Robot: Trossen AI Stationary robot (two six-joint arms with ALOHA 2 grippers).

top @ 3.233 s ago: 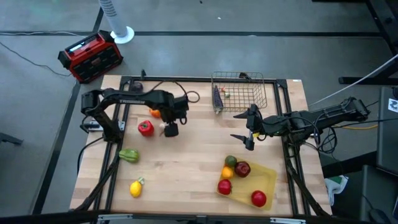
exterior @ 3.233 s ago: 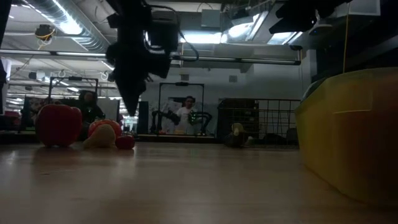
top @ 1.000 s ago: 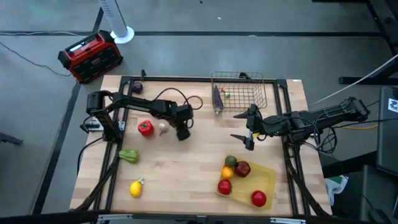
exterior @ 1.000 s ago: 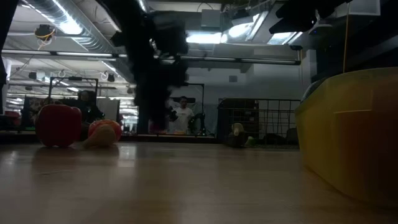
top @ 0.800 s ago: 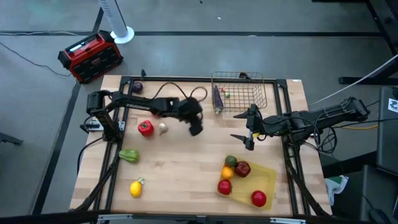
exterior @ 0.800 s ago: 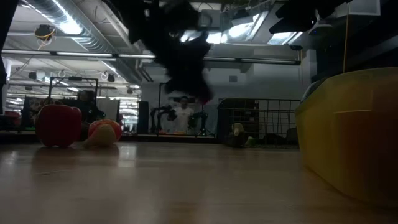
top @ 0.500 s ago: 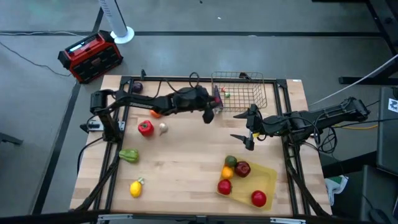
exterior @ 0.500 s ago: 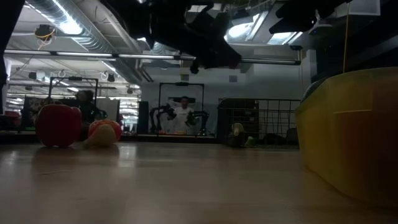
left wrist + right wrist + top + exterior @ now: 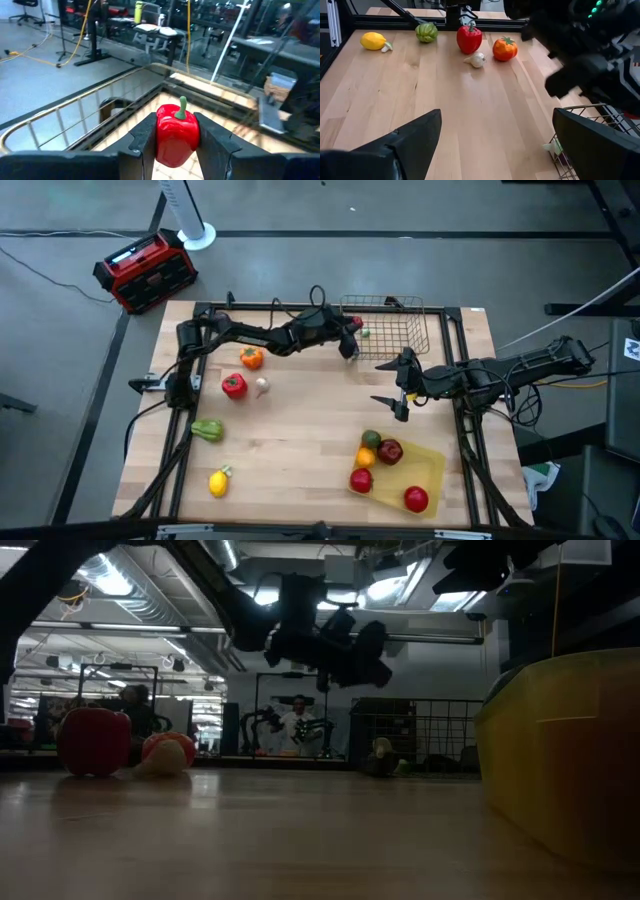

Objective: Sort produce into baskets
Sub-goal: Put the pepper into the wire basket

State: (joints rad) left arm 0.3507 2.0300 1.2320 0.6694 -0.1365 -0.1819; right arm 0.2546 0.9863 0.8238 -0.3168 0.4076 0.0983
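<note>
Four fruits sit in the yellow tray (image 9: pixel 432 463) at the near right corner of the table (image 9: pixel 300 440): a red apple (image 9: pixel 416 499), another red one (image 9: pixel 361 480), a dark red apple (image 9: pixel 390 451) and a small orange (image 9: pixel 366 457), with a green fruit (image 9: pixel 371 439) at the tray's far edge. On the near left lie a lemon (image 9: pixel 218 481) and a green pepper (image 9: pixel 207 429). Mid-table, the right gripper (image 9: pixel 400 391) waits with its fingers spread wide and nothing between them. Beyond the green pepper, on the left, a large red pepper (image 9: pixel 234 386), a pale garlic bulb and an orange pepper (image 9: pixel 251 358) are not yet sorted. Farther back, the left gripper (image 9: pixel 349 340) is stretched out to the near-left rim of the wire basket (image 9: pixel 385 330); its wrist view shows both fingers clamped on a small red pepper (image 9: pixel 176 132), held upright with the green stem on top and the basket's rim just ahead. The basket already holds an eggplant (image 9: pixel 350 334) and a small pale piece too small to name. A dark purple item (image 9: pixel 221 320) rests at the far left corner. The step in hand looks like the carry of this small pepper to the basket. The next move would call for bringing the gripper fully over the mesh, clear of the rim and handles, before the fingers part, so the pepper drops inside and not on the table.
</note>
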